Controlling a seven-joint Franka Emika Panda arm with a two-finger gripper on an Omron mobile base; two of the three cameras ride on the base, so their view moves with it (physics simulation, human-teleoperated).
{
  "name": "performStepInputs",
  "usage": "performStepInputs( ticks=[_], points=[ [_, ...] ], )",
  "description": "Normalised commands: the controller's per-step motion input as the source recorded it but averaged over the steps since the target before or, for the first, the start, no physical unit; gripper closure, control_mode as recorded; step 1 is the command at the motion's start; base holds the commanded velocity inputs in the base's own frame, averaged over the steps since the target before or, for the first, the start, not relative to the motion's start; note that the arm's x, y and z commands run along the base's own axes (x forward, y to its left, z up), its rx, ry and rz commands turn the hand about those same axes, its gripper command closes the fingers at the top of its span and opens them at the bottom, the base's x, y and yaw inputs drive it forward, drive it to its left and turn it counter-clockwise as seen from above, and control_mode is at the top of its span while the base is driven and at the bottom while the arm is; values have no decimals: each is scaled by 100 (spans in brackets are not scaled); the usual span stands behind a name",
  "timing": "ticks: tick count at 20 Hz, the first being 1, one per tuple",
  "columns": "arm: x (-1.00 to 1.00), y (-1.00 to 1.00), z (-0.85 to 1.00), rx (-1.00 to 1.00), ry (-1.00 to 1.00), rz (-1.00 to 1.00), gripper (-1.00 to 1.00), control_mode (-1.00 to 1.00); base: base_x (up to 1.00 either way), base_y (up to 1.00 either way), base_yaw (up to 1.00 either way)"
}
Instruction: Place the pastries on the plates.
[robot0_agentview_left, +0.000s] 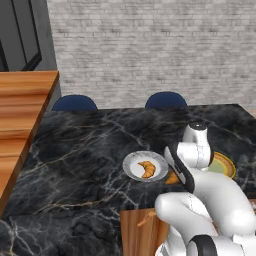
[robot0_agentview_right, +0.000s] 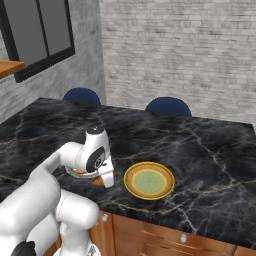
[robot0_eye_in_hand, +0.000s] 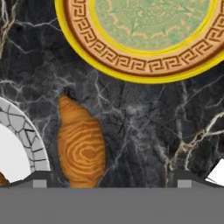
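Wedge pastry lies on black marble counter.

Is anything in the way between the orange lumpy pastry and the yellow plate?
Nothing visible: only bare black marble counter lies between the golden-orange wedge-like pastry and the yellow-rimmed, green-centred plate.

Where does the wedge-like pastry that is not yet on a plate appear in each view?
Left base view: wedge pastry, centre right, at the arm's edge.
Right base view, left of centre, under the hand.
Hand view, lower left.
Shared landmark: the yellow-rimmed plate nearby.
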Motion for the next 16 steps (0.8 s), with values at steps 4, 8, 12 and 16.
performStepInputs(
  ticks=[4, 8, 12, 16],
  points=[
    [53, -17, -1, 8, 12, -4, -100, -100, 0, 0, 0],
    [31, -10, -17, 13, 3, 0, -100, -100, 0, 0, 0],
    [3, 5, -27, 4, 1, -12, -100, -100, 0, 0, 0],
    [-1, 5, -33, 3, 2, -19, -100, -100, 0, 0, 0]
  ],
)
